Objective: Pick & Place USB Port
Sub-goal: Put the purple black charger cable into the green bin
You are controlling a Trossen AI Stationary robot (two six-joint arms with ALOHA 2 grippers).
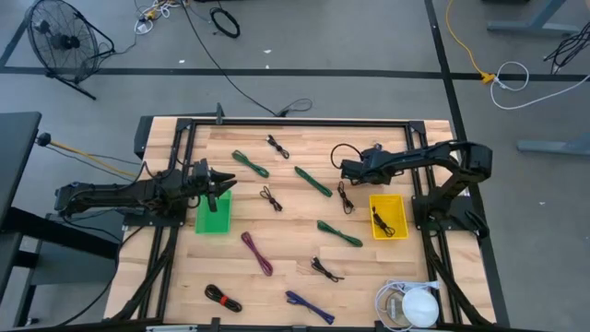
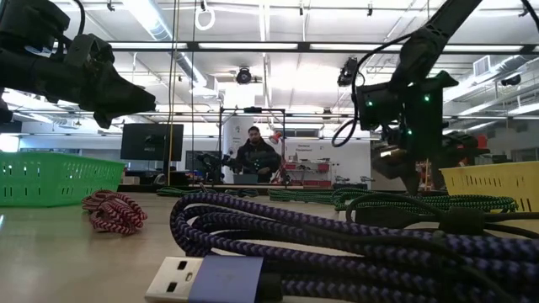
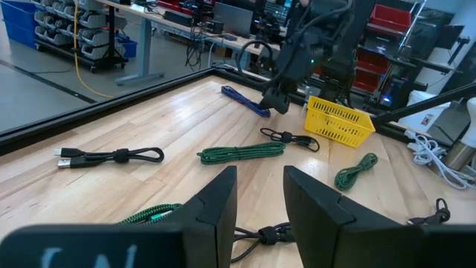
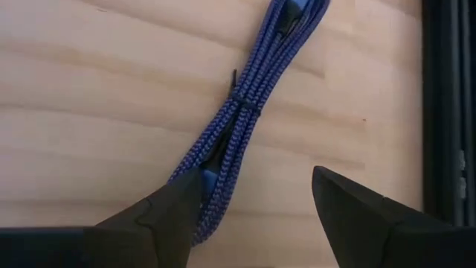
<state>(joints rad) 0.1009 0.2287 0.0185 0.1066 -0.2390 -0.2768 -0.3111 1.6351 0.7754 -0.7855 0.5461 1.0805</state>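
A bundled blue braided USB cable [image 4: 245,112] lies flat on the wooden table, near its far side. It also shows in the left wrist view as the blue cable [image 3: 244,100]; my right arm hides it in the high view. My right gripper [image 4: 253,182] hovers open just over it, one finger at the bundle's edge and the other beside it. I cannot tell whether that finger touches. My left gripper [image 3: 260,179] is open and empty, above the far rim of the green basket [image 1: 212,217].
A yellow basket [image 1: 402,214] with a cable in it sits near my right arm's base. Several bundled cables, green [image 1: 313,181], black [image 1: 270,197], maroon [image 1: 257,252] and purple [image 1: 309,306], lie scattered on the table. White items [image 1: 410,304] sit at the near right corner. A person [image 2: 255,156] sits beyond the table.
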